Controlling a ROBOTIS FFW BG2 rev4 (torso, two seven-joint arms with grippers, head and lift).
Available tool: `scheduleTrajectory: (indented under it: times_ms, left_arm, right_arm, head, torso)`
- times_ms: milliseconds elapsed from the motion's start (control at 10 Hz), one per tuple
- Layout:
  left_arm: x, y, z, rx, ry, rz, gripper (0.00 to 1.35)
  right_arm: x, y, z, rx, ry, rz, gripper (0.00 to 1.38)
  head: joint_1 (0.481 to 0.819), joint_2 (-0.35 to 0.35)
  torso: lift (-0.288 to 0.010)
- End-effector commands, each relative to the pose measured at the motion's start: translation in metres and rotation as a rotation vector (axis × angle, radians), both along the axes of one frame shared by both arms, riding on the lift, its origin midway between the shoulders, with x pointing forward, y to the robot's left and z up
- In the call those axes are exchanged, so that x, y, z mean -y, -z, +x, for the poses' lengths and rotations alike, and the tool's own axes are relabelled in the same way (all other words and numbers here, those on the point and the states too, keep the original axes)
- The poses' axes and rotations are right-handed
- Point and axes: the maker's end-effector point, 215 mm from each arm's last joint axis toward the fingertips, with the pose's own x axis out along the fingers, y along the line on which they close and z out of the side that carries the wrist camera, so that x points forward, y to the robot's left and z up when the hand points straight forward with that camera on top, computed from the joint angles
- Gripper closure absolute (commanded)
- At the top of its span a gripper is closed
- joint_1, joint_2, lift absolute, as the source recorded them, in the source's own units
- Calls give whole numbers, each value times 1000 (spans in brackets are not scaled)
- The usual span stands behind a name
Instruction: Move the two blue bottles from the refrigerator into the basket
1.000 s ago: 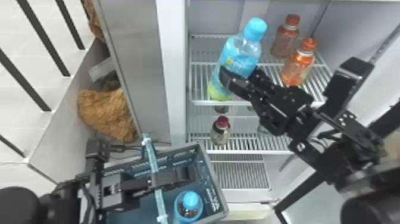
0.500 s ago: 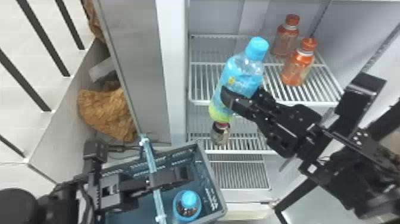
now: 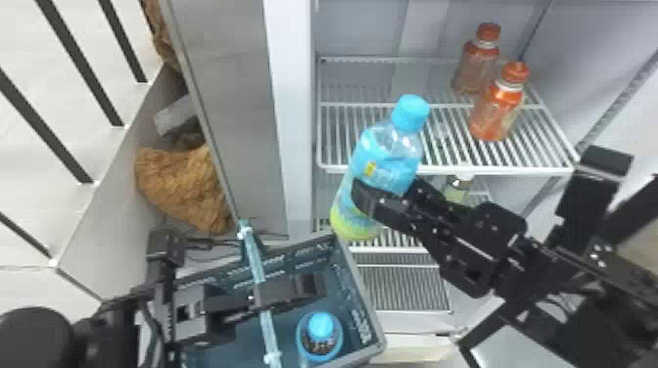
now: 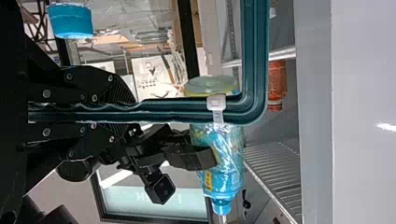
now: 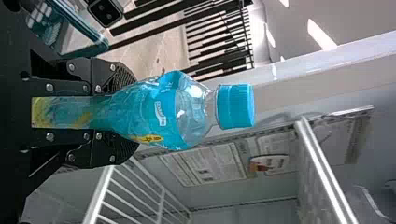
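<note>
My right gripper [image 3: 377, 198] is shut around the middle of a blue bottle [image 3: 387, 159], which leans with its cap toward the upper right, in front of the refrigerator shelves and just beyond the basket's [image 3: 364, 303] far right corner. In the right wrist view the bottle [image 5: 154, 112] sits between both fingers of the right gripper [image 5: 128, 112]. The left gripper [image 3: 311, 287] is over the basket, closed on its teal handle [image 3: 259, 274]; in the left wrist view the handle [image 4: 168, 109] runs between the left gripper's [image 4: 133, 111] fingers. A second blue bottle [image 3: 320, 337] stands inside the basket.
Two orange-capped bottles [image 3: 497, 105] stand on the upper wire shelf [image 3: 440, 169], behind the right arm. A smaller bottle [image 3: 458, 188] is below that shelf. The refrigerator's left frame [image 3: 293, 122] rises beside the held bottle.
The right gripper has brought its bottle down and out from the upper shelf, closer to the basket's corner. My left gripper and the basket have stayed in place.
</note>
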Motion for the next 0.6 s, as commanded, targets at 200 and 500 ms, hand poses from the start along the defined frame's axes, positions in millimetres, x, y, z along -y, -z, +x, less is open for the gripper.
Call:
scheduleTrajectory:
  times_ms: [200,500]
  left_arm:
    - [2,-2,1,5,5,-3,1202]
    - [11,-8,-1,15,30,-17,1202]
  right_arm:
    - [-12,42,-21,-145,-48,41,1277]
    - [-18,91,-14,-230,-59,64,1277]
  head:
    - [695,-4]
    - [695,5]
  torso:
    - [-10]
    - [-10]
